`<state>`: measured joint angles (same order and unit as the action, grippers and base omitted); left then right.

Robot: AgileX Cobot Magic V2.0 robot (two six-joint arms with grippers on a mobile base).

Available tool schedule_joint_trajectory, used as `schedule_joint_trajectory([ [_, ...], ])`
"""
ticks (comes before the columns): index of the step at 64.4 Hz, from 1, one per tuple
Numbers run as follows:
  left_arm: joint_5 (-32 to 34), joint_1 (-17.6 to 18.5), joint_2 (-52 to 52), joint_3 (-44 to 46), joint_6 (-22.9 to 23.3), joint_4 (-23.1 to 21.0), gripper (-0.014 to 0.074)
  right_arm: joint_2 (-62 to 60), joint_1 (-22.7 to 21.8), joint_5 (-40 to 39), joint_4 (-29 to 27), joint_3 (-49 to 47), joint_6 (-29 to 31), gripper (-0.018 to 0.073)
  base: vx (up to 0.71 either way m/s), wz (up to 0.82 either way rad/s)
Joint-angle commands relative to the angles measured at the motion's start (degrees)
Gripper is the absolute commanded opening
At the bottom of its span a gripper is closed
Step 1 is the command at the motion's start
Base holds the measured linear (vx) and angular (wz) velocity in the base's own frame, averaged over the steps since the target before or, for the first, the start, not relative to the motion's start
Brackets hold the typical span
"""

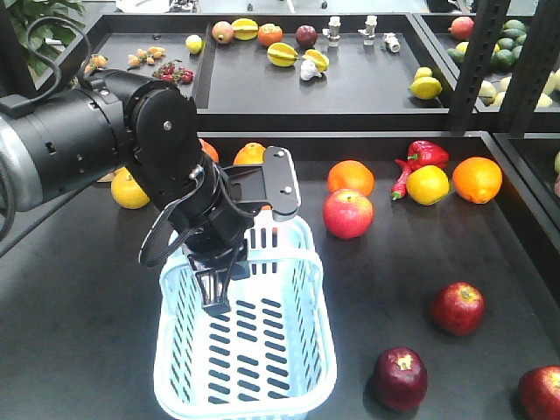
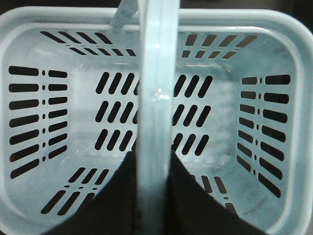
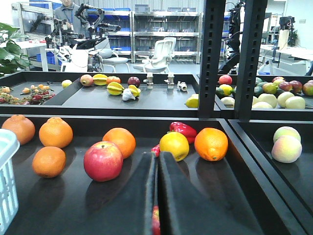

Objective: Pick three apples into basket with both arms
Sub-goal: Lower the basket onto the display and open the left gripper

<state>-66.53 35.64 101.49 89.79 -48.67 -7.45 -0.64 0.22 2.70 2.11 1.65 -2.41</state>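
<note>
The pale blue basket (image 1: pixel 325 337) stands at the front of the dark table. My left gripper (image 1: pixel 214 289) reaches down into it, shut on the basket's handle (image 2: pixel 156 73), which runs between the fingers over the slotted bottom (image 2: pixel 230 107). No fruit lies in the basket. Three dark red apples rest to its right: one at mid right (image 1: pixel 458 308), one near the front edge (image 1: pixel 401 378), one cut off by the right corner (image 1: pixel 542 392). My right gripper (image 3: pixel 157 154) is shut and empty, low over the table, and does not show in the front view. A sliver of red fruit (image 3: pixel 156 220) shows under it.
A brighter pinkish-red apple (image 1: pixel 347 213) lies behind the basket, with oranges (image 1: pixel 351 177), a lemon (image 1: pixel 427 185) and a red pepper (image 1: pixel 426 154) along the back. A raised rear shelf (image 1: pixel 350 87) and black posts (image 1: pixel 477 61) stand beyond. The basket corner (image 3: pixel 7 181) sits left of the right gripper.
</note>
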Motion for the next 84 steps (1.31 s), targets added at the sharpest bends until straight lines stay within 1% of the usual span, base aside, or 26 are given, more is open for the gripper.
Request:
schedule_joint_trajectory([
  [1,3.2,0.2,-2.8,1.5,-0.9,-1.0,0.0004,-0.7,-0.2,-4.3,0.5,0.2,0.0,-0.0008,0.00,0.00],
  [6,3.3,0.2,-2.5,1.5,-1.1,-1.1,0.0004,-0.7,-0.2,-4.3,0.5,0.2,0.0,-0.0008,0.00,0.00],
  [16,3.0,0.2,-1.2,1.5,-1.2,-3.2,0.0015,-0.7,-0.2,-4.3,0.5,0.2,0.0,-0.0008,0.00,0.00],
  [21,2.9,0.3,-0.7,1.5,-1.2,-3.6,0.0022,-0.7,-0.2,-4.3,0.5,0.2,0.0,-0.0008,0.00,0.00],
  [30,2.7,0.3,0.2,1.5,-1.2,-3.6,0.0065,-0.7,-0.2,-4.3,0.5,0.2,0.0,-0.0008,0.00,0.00],
  [39,2.4,0.3,0.3,1.5,-1.2,-4.5,0.0173,-0.7,-0.2,-4.3,0.5,0.2,0.0,-0.0008,0.00,0.00],
  [46,1.7,0.4,0.3,1.5,-1.1,-4.5,0.0299,-0.7,-0.2,-4.3,0.5,0.2,0.0,-0.0008,0.00,0.00],
  [53,-0.3,0.4,0.3,1.5,-1.0,-4.6,0.0424,-0.7,-0.2,-4.3,0.5,0.2,0.0,-0.0008,0.00,0.00],
  [59,-1.8,0.4,-0.8,1.5,-0.8,-5.3,0.0477,-0.7,-0.2,-4.3,0.5,0.2,0.0,-0.0008,0.00,0.00],
  [64,-1.8,0.4,-2.6,1.5,0.1,-6.4,0.0484,-0.7,-0.2,-4.3,0.5,0.2,0.0,-0.0008,0.00,0.00],
  [70,-2.3,0.4,-6.2,1.5,1.2,-6.3,0.0479,-0.7,-0.2,-4.3,0.5,0.2,0.0,-0.0008,0.00,0.00],
  [73,-3.3,0.3,-8.2,1.5,2.8,-5.7,0.0473,-0.7,-0.2,-4.3,0.5,0.2,0.0,-0.0008,0.00,0.00],
  [76,-4.7,0.3,-10.0,1.5,4.2,-4.2,0.0465,-0.7,-0.2,-4.3,0.5,0.2,0.0,-0.0008,0.00,0.00],
  [78,-5.2,0.2,-11.1,1.5,5.5,-2.3,0.0460,-0.7,-0.2,-4.3,0.5,0.2,0.0,-0.0008,0.00,0.00],
  [80,-5.2,0.0,-12.5,1.4,8.0,-0.1,0.0453,-0.7,-0.2,-4.3,0.5,0.2,0.0,-0.0008,0.00,0.00],
  [84,-5.2,-0.7,-14.9,1.2,11.4,2.0,0.0440,-0.7,-0.2,-4.3,0.5,0.2,0.0,-0.0008,0.00,0.00],
])
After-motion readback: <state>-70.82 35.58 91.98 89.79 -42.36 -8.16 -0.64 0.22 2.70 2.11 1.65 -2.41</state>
